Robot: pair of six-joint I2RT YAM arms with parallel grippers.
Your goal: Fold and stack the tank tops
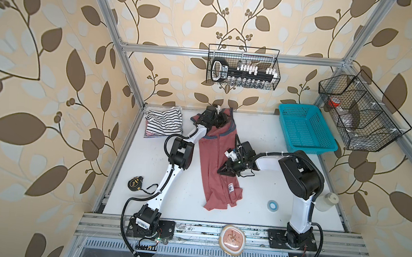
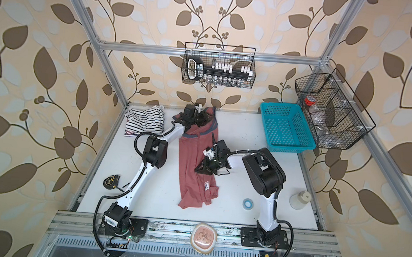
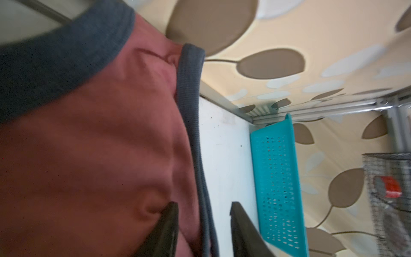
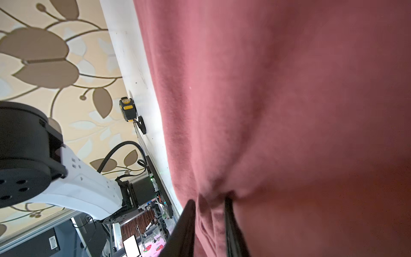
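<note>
The dusty red tank top [image 1: 212, 159] lies as a long narrow strip through the middle of the table [image 1: 270, 188], running from 12 o'clock down toward 6 o'clock. It looks already doubled lengthwise, and its label shows near the lower end.

The two striped tops [image 1: 163, 121] sit in a pile at the table's 11 o'clock corner. A teal basket [image 1: 299, 106] stands at 2 o'clock.

The left gripper [image 1: 223, 120] is at the strap end, at 12 o'clock. In its wrist view the left gripper [image 3: 202, 222] has its jaws apart. The grey-blue trim [image 3: 191, 111] runs between them, and bare table shows in the gap, so nothing is clamped.

The right gripper [image 1: 220, 171] rests on the middle of the top's width, a little below mid-length. In its wrist view the right gripper [image 4: 209, 220] has its jaws slightly apart, with a puckered fold of cloth filling the gap. Whether they pinch that fold cannot be told.

The step in hand appears to be the end of the lengthwise fold, with both grippers letting the cloth settle. The next move probably calls for lifting clear without dragging fabric. One end would then be folded over the other, and the bundle carried to the pile at 11 o'clock. The hem [image 1: 219, 204] at 6 o'clock is rumpled, so it may need smoothing first.
</note>
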